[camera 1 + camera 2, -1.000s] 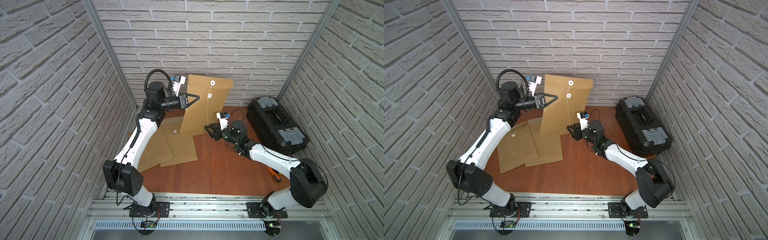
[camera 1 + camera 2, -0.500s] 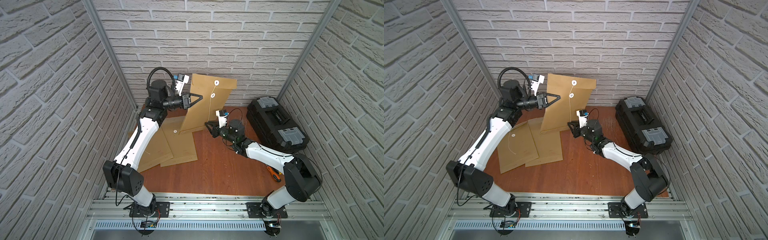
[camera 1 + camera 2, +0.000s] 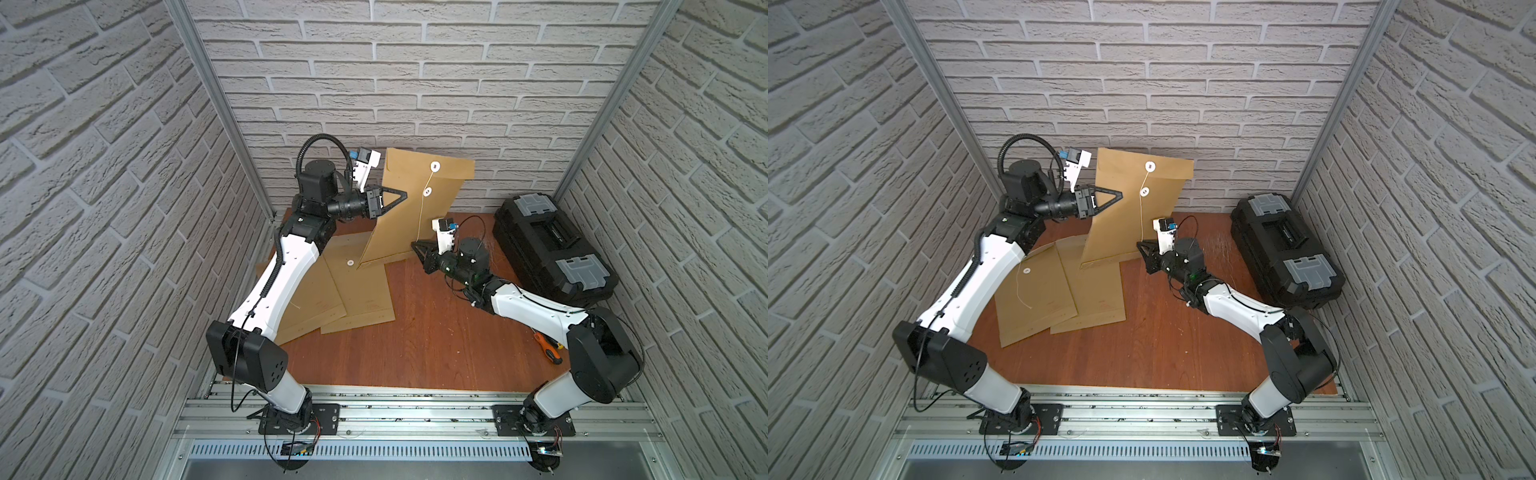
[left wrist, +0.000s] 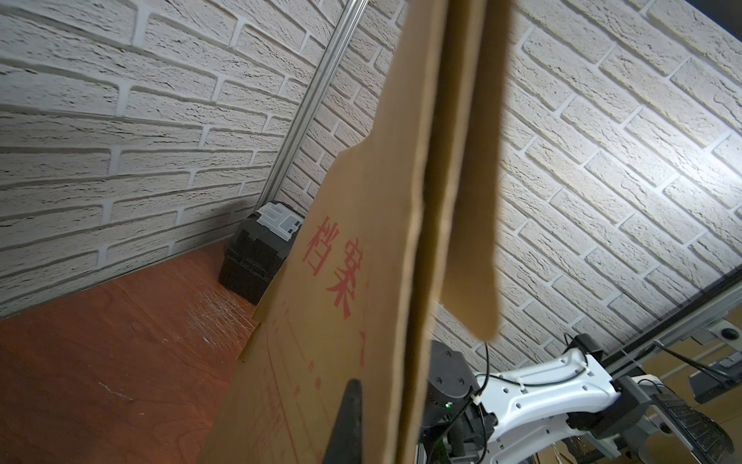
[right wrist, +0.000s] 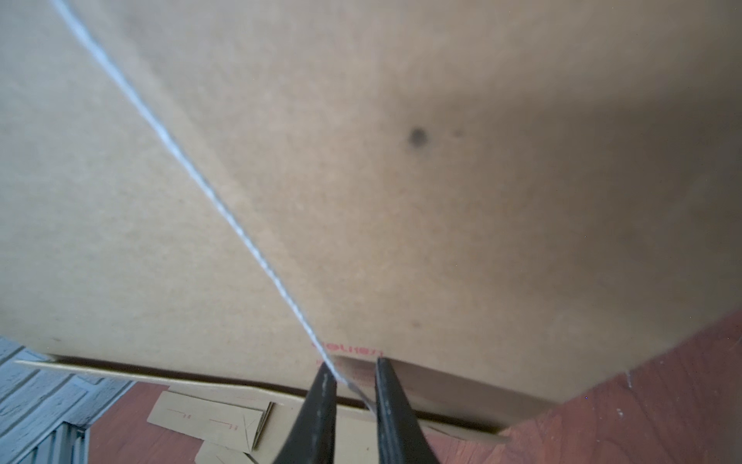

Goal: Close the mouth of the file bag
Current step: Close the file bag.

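Observation:
The file bag (image 3: 399,224) (image 3: 1113,224) is a brown kraft envelope held upright near the back wall. My left gripper (image 3: 404,193) (image 3: 1120,194) is shut on its left edge. In the left wrist view one finger (image 4: 348,418) lies on the printed face and the flap (image 4: 465,201) hangs slightly off the body. A white string (image 3: 423,212) (image 3: 1140,216) (image 5: 225,209) runs from the flap button (image 3: 434,166) past the lower button (image 3: 427,191) down to my right gripper (image 3: 416,245) (image 3: 1140,246) (image 5: 350,363). Its jaws stand narrowly open with the string between them.
More brown file bags (image 3: 357,295) (image 3: 1059,291) lie flat on the wooden floor under the left arm. A black toolbox (image 3: 552,245) (image 3: 1287,245) stands at the right wall. An orange screwdriver (image 3: 547,351) lies near the right arm's base. Brick walls close three sides.
The right gripper's jaws have narrowed around the string near the bag's lower edge. The left arm has shifted the bag slightly to the right.

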Available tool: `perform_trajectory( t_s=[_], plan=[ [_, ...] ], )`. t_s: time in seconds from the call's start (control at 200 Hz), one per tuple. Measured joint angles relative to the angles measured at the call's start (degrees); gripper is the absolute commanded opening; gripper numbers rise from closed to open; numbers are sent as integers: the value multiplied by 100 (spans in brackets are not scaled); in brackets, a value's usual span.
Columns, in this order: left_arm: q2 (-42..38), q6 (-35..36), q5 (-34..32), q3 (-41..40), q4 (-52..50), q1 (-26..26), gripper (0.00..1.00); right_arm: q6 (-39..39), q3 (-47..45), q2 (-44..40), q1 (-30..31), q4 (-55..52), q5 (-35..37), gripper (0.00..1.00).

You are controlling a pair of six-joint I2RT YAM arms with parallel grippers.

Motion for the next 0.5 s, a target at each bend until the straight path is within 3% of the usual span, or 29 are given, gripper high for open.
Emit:
perform_trajectory(
  t_s=[0.105,0.5],
  plan=[
    [4,0,-9,0,-4,-24,0,-13,13,11,7,2,42,3],
    [59,-155,-33,2,7,-2,0,-498,-68,-155,225,-433,402,3]
  ],
)
